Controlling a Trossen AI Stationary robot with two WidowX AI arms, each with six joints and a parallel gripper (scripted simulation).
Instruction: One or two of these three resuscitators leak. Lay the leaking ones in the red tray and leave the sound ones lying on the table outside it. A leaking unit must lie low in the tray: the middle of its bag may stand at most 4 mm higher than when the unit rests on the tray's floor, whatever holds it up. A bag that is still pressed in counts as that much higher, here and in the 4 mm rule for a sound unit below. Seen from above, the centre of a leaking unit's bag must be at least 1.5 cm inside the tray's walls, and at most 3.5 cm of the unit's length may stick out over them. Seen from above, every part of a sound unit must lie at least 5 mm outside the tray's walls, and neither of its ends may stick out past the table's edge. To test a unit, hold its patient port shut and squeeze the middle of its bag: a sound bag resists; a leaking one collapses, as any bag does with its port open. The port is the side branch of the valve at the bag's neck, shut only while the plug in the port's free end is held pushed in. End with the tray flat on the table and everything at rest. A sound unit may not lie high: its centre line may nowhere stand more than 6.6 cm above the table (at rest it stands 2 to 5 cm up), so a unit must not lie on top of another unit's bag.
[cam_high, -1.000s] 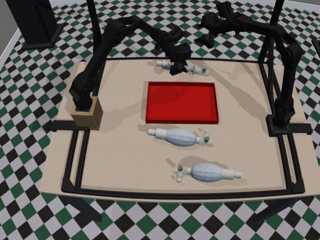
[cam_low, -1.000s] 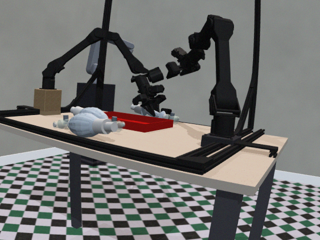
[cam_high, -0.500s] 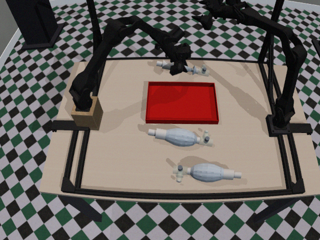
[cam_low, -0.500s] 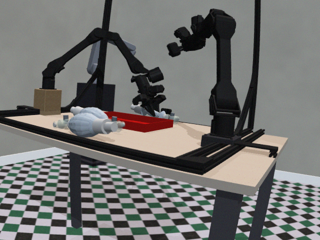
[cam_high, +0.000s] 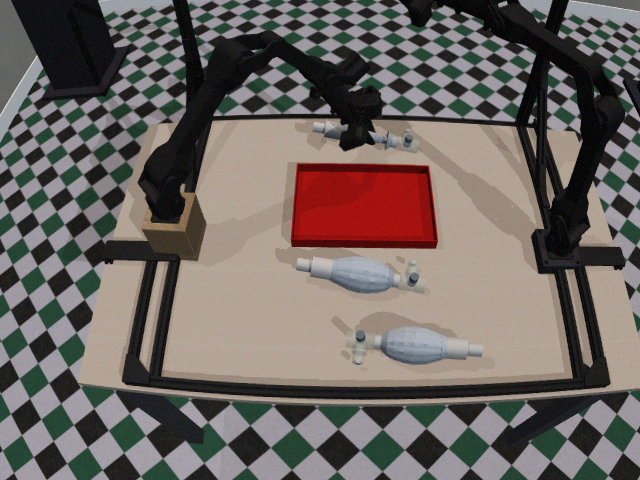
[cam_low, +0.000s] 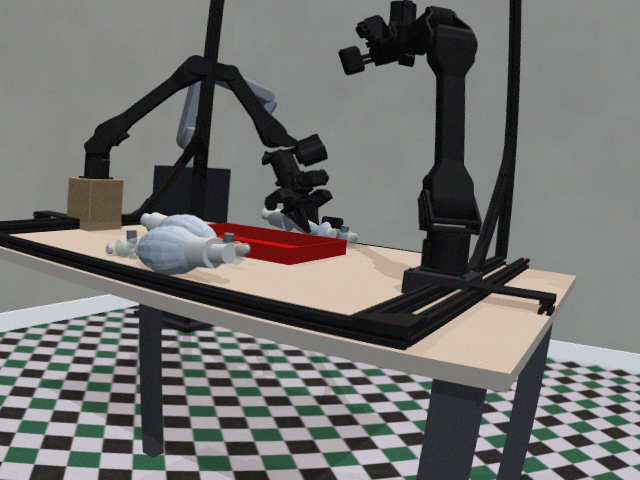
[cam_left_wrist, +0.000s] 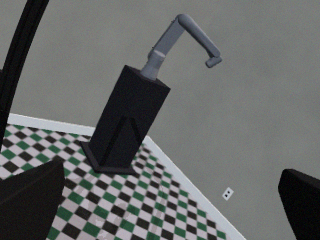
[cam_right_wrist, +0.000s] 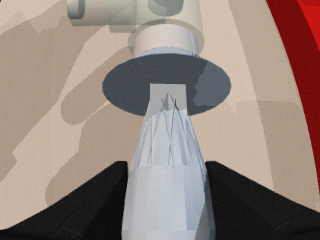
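Three pale blue resuscitators lie on the table. The far resuscitator (cam_high: 402, 140) (cam_low: 333, 229) lies behind the red tray (cam_high: 361, 240) (cam_low: 289, 253). My right gripper (cam_high: 356, 136) (cam_low: 299, 217) (cam_right_wrist: 166, 172) is shut on the middle of its bag (cam_right_wrist: 167, 150), which is pinched thin and flat up to the valve (cam_right_wrist: 165, 45). My left gripper (cam_low: 361, 43) (cam_left_wrist: 177, 179) is open and empty, raised high above the table, away from every unit. Two other resuscitators (cam_high: 361, 273) (cam_high: 416, 344) lie in front of the tray with full round bags; they also show in the exterior view (cam_low: 180, 223) (cam_low: 170, 250).
The right arm stands on a wooden box (cam_high: 173, 232) (cam_low: 95, 202). A black rail frame (cam_high: 361, 387) runs around the table. Beyond the table a black pedestal (cam_left_wrist: 127, 125) stands on the checkered floor.
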